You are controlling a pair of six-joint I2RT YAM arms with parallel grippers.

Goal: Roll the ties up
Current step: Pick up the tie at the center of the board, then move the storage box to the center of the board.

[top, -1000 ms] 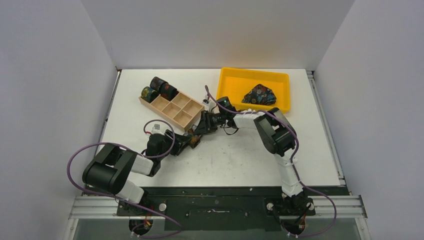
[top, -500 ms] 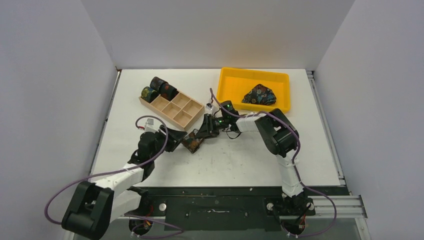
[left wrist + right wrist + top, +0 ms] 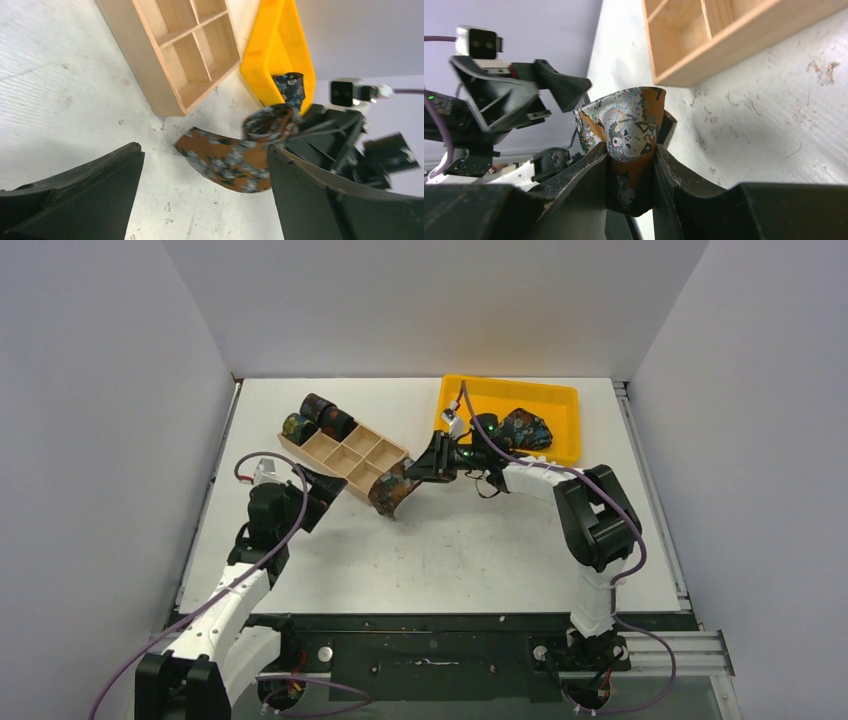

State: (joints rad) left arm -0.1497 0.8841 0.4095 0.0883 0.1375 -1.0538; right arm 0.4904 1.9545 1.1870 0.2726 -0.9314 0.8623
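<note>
Moved since a second ago: both arms. The left arm has drawn back to the left side and let go of the tie; the right arm has carried the tie away from the middle of the table toward the box.

1. Table point(image 3: 480, 550): white, scuffed, carries all items below.
2. Yellow tray point(image 3: 510, 383): far right of the table, shallow plastic. Holds the blue floral tie point(image 3: 522, 430), bunched loosely, not rolled.
3. Wooden box point(image 3: 345, 455): far left of centre, set at an angle, divided into compartments. Three rolled ties point(image 3: 318, 407), dark cylinders, stand at its far left end; the remaining compartments show bare wood.
4. Right claw point(image 3: 631, 165): just beside the box's near right corner, pinching the brown tie point(image 3: 626, 125). The roll sits between the two fingers, one end sticking out past the tips.
5. Left claw point(image 3: 318, 502): near the box's near side, well apart from the brown tie, fingers spread wide, holding nothing.
6. Brown tie, further note: rust ground with blue-grey speckles, partly rolled. Its loose end droops from the roll down to the table, seen in the left wrist view.
</note>
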